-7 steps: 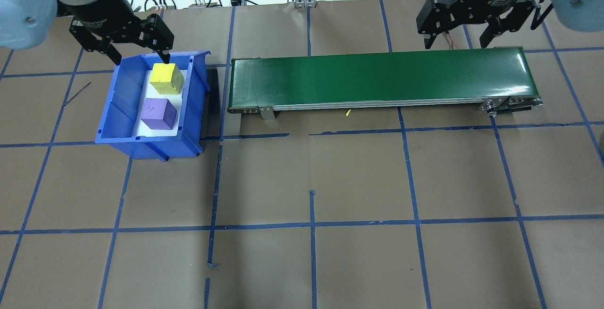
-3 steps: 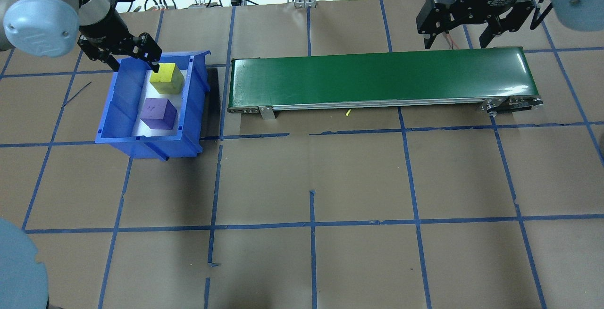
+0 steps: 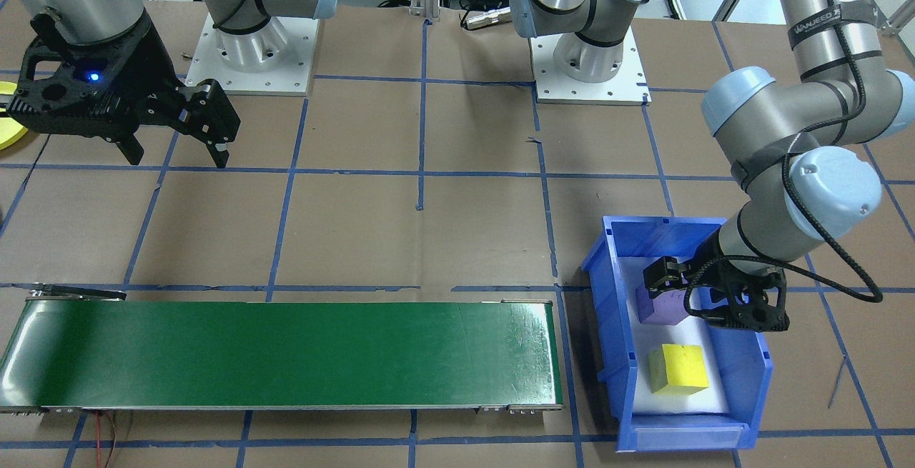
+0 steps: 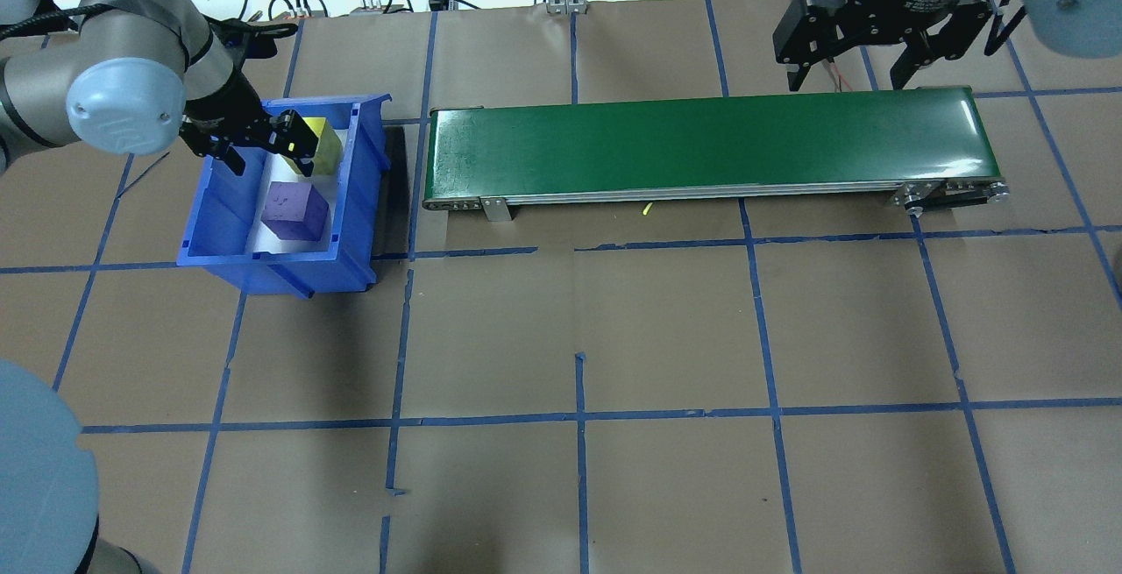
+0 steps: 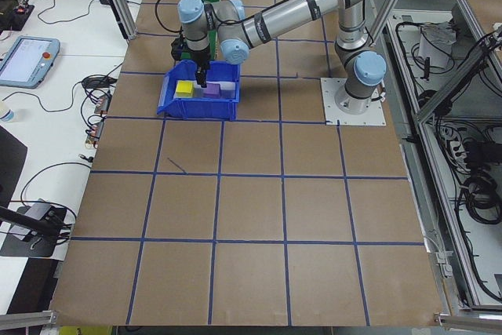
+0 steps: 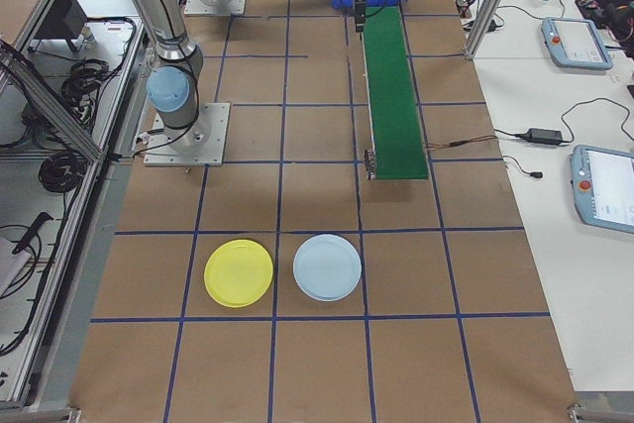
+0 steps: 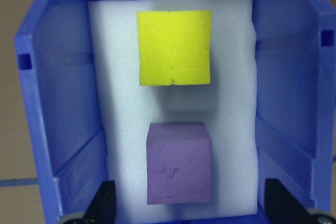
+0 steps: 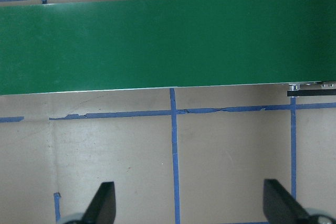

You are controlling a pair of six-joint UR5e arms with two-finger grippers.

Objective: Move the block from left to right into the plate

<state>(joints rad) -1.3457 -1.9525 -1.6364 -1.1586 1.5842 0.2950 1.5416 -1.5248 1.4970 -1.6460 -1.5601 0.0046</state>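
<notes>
Front view: the left gripper (image 3: pixel 715 293) hangs inside the blue bin (image 3: pixel 750 375), jaws spread and empty, over the purple block (image 3: pixel 661 305), with the yellow block (image 3: pixel 679 368) just beside. Overhead: two blocks in one bin; the right gripper (image 4: pixel 863 74) is spread and empty above the floor beside the belt (image 4: pixel 701 145). Right view: two plates; the yellow plate (image 6: pixel 239 272) lies well apart from both grippers.

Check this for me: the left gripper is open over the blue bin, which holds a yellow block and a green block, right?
Not quite. The left wrist view shows the second block is purple, not green. It lies beside the yellow block in the blue bin, with the left gripper open above.
</notes>
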